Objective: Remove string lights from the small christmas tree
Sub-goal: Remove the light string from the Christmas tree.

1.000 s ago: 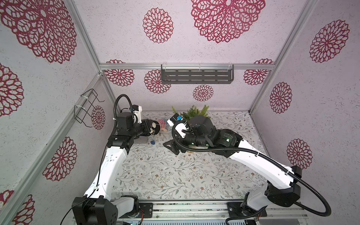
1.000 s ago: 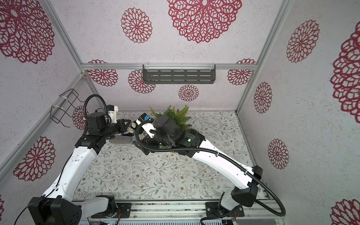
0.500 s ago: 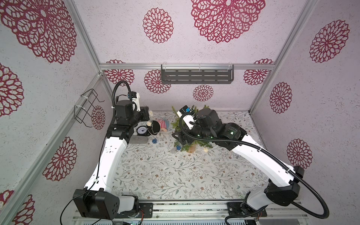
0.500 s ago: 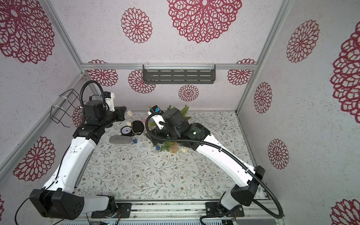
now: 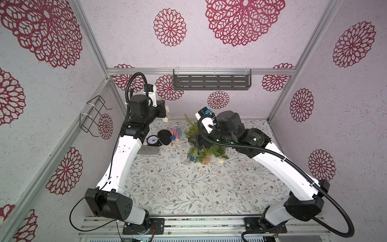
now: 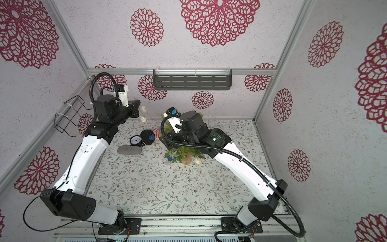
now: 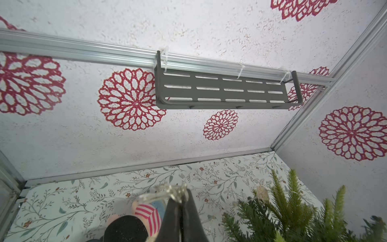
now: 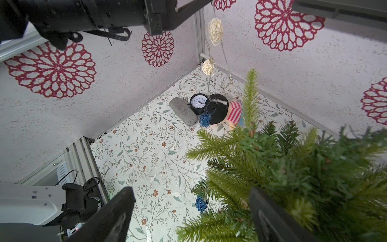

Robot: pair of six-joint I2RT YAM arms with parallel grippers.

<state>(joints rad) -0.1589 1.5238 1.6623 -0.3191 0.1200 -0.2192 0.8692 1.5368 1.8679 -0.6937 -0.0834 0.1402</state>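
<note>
left gripper (image 7: 181, 199) pinching the string lights (image 7: 161, 193) wire | small christmas tree (image 7: 293, 211) standing nearby, cream ball (image 7: 261, 193) sitting among its branches | grey shelf (image 7: 219, 90) hanging on wall (image 7: 188, 31)

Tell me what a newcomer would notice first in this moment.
The string lights first: cream balls on thin wire dangling from the shut left pincer, raised near the back left corner. Next the green tree, mid-table toward the back, with the right pincer open among its branches. A clock and a red-striped toy sit to its left.
</note>
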